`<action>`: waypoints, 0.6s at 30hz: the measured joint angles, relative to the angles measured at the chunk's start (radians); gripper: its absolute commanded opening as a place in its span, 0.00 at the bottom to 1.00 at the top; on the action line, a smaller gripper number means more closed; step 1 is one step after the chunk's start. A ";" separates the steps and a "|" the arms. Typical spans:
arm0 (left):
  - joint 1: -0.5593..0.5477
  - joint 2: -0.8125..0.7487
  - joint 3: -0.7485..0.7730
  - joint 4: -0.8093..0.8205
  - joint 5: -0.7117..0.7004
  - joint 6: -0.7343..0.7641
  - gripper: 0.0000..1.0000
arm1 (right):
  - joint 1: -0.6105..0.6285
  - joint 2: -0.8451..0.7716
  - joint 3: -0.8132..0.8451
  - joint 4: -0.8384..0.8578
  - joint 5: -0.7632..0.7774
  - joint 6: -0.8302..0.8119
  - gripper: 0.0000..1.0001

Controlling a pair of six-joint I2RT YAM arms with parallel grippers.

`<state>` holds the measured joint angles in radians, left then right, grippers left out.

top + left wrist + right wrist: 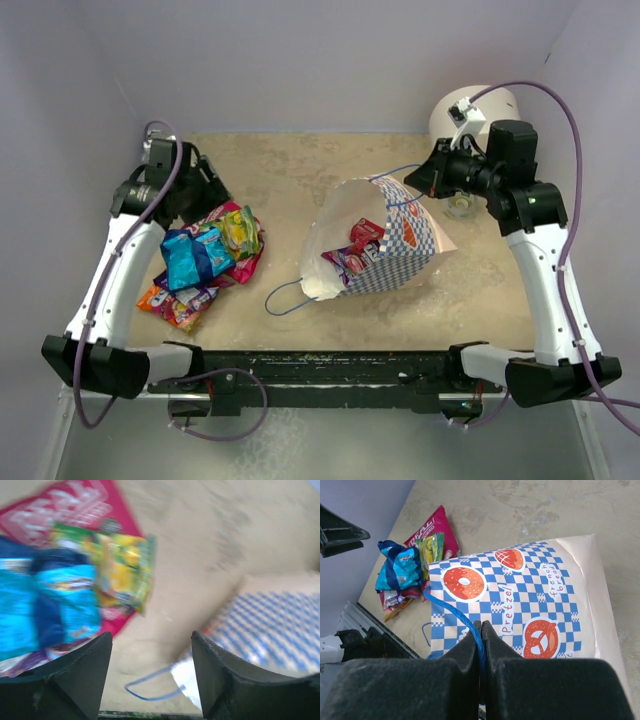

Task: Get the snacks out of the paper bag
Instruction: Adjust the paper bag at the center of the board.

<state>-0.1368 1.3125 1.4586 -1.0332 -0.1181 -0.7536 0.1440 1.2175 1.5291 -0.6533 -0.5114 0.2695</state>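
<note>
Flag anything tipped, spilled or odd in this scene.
The paper bag lies tipped on its side, mouth gaping, a few snacks still inside. The right claw pinches its blue cord handle. A pile of packets sits loose on the table.

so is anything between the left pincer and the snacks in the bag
Nothing visible. Bare tabletop separates the left pincer from the open mouth of the blue-and-white checked paper bag; the heaped glossy snack packets lie beside that path.
</note>
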 measured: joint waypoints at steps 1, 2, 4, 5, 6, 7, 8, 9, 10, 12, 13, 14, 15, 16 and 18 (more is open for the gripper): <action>-0.023 -0.027 -0.021 0.037 0.043 0.006 0.64 | 0.000 0.002 0.012 -0.018 0.000 0.001 0.00; -0.052 -0.050 -0.042 0.077 0.087 0.010 0.63 | 0.000 0.006 0.032 -0.042 0.000 0.001 0.00; -0.123 -0.080 -0.084 0.163 0.185 0.016 0.63 | 0.000 0.019 0.092 -0.092 -0.002 0.003 0.00; -0.155 -0.087 -0.105 0.206 0.232 0.015 0.64 | 0.000 0.024 0.121 -0.113 -0.005 0.002 0.00; -0.189 -0.094 -0.132 0.256 0.277 0.015 0.64 | 0.000 0.026 0.146 -0.133 -0.010 -0.001 0.00; -0.213 -0.100 -0.156 0.295 0.309 0.014 0.65 | 0.000 0.026 0.160 -0.153 -0.015 -0.006 0.00; -0.236 -0.107 -0.186 0.338 0.343 0.013 0.65 | 0.000 0.024 0.169 -0.180 -0.027 -0.013 0.00; -0.252 -0.115 -0.213 0.371 0.373 0.013 0.66 | 0.000 0.020 0.169 -0.209 -0.040 -0.021 0.00; -0.256 -0.126 -0.237 0.399 0.401 0.013 0.66 | 0.000 0.018 0.161 -0.232 -0.059 -0.032 0.00; -0.266 -0.145 -0.264 0.433 0.433 0.014 0.67 | 0.000 0.002 0.117 -0.284 -0.103 -0.055 0.00; -0.266 -0.158 -0.274 0.447 0.450 0.015 0.67 | 0.000 -0.014 0.080 -0.300 -0.124 -0.060 0.00; -0.266 -0.170 -0.280 0.457 0.462 0.018 0.67 | 0.000 -0.035 0.035 -0.319 -0.144 -0.055 0.00; -0.266 -0.181 -0.281 0.464 0.473 0.023 0.67 | 0.000 -0.060 -0.005 -0.337 -0.163 -0.048 0.00; -0.267 -0.198 -0.286 0.480 0.487 0.034 0.67 | 0.000 -0.093 -0.049 -0.355 -0.184 -0.035 0.00; -0.271 -0.235 -0.295 0.497 0.510 0.049 0.67 | 0.000 -0.148 -0.091 -0.371 -0.219 -0.017 0.00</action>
<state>-0.4076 1.0771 1.1633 -0.5362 0.3916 -0.7048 0.1440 1.0698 1.4380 -1.0245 -0.7300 0.2527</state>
